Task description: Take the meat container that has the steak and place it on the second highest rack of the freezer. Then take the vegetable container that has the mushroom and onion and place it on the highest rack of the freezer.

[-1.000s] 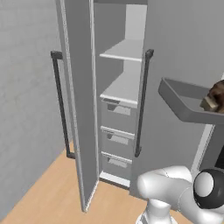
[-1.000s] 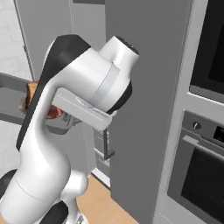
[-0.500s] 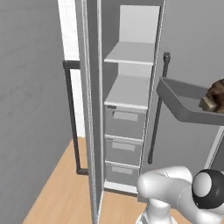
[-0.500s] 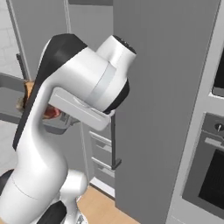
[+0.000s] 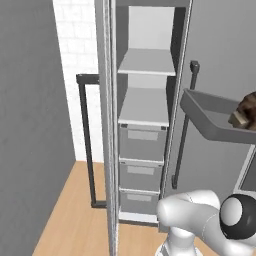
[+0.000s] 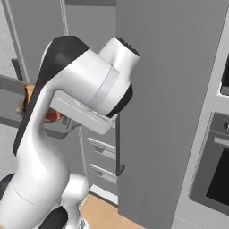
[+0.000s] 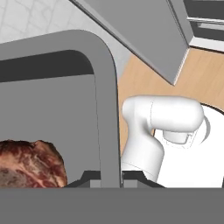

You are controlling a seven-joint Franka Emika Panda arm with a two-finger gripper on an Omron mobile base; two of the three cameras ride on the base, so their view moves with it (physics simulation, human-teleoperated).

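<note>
— Since a second ago our base cameras have swung, so the whole scene has shifted: the freezer (image 5: pixel 145 130) now faces the left base view more squarely, and the meat container (image 5: pixel 215 117) sits at about the same spot on the right of that view as before.

— Where do we have the steak (image 7: pixel 28 164)?

— Lying in the grey container, at the lower left of the hand view, red and marbled, close to the tray's wall (image 7: pixel 107 109). In the left base view a brown lump of it shows at the right edge, over the rim. From the right base view we catch a bit of red behind the arm, in the tray's end (image 6: pixel 49 117).

— And the gripper (image 7: pixel 111 177)?

— Clenched on the container's rim; one dark fingertip (image 7: pixel 89 178) stands on each side of the wall at the bottom of the hand view. We carry the tray in the air, to the right of the freezer opening, near the dark bar handle (image 5: pixel 184 125).

— What about the freezer itself?

— Its door (image 5: pixel 106 125) stands open, edge-on to us. Inside we see the highest rack (image 5: pixel 147 62), the second white shelf (image 5: pixel 145 107) below it, and three grey drawers (image 5: pixel 141 167) stacked under that. Both shelves are bare. Wooden floor (image 5: pixel 70 215) lies below, an oven (image 6: pixel 214 170) off to the right.
</note>
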